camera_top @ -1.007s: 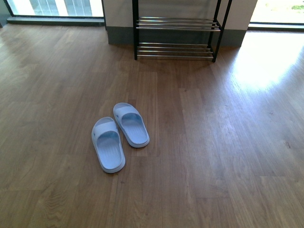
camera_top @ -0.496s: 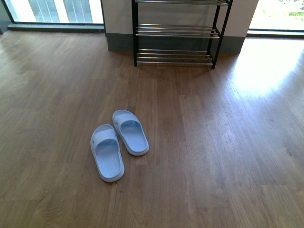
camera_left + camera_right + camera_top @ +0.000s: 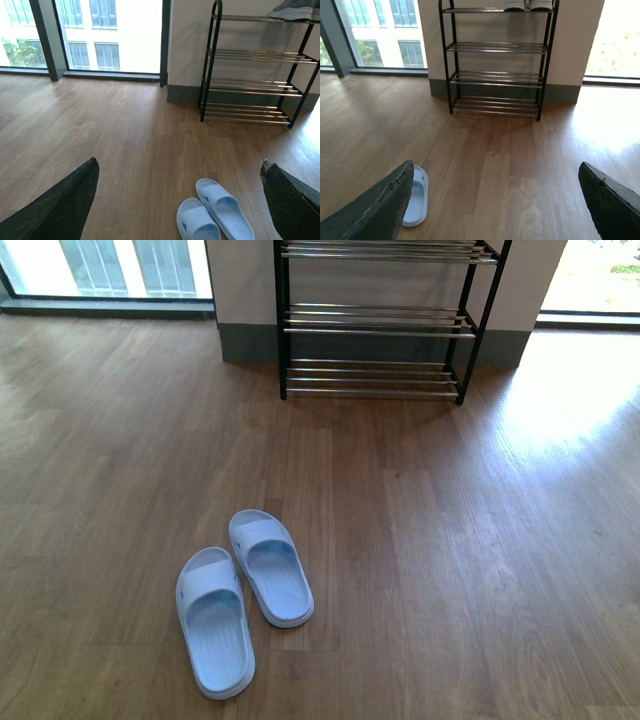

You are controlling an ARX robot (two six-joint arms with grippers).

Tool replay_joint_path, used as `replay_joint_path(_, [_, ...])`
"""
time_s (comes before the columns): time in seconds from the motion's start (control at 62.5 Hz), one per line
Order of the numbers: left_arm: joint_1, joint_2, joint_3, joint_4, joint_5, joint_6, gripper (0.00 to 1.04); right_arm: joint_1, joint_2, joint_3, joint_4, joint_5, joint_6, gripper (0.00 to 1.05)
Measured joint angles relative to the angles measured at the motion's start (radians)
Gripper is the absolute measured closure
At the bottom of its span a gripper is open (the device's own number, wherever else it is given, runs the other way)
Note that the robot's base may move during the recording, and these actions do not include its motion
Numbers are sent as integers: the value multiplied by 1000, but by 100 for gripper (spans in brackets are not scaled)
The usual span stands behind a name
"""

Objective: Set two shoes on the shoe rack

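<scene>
The shoe rack (image 3: pixel 380 328), black frame with chrome rod shelves, stands against the far wall (image 3: pixel 250 87) (image 3: pixel 495 75). Two grey shoes with white soles sit on its top shelf, partly cut off in the left wrist view (image 3: pixel 295 10) and showing only their soles in the right wrist view (image 3: pixel 516 5). A pair of pale blue slides (image 3: pixel 270 568) lies on the wooden floor well short of the rack (image 3: pixel 222 207). My left gripper (image 3: pixel 179 165) is open above the floor near the slides. My right gripper (image 3: pixel 496 167) is open and empty.
One slide (image 3: pixel 416 197) shows beside a right finger (image 3: pixel 380 210). Floor-length windows (image 3: pixel 100 265) flank the wall behind the rack. Bright sunlight falls on the wooden floor (image 3: pixel 560 400) at the right.
The front view has moved closer: the slides now sit lower and larger in the picture, and more of the rack's upper shelves show.
</scene>
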Motion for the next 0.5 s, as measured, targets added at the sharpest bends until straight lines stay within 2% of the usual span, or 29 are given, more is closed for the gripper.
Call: replay_joint_path(0.496, [0, 0, 0, 0, 0, 0, 9, 0, 1, 0, 0, 0, 0, 9])
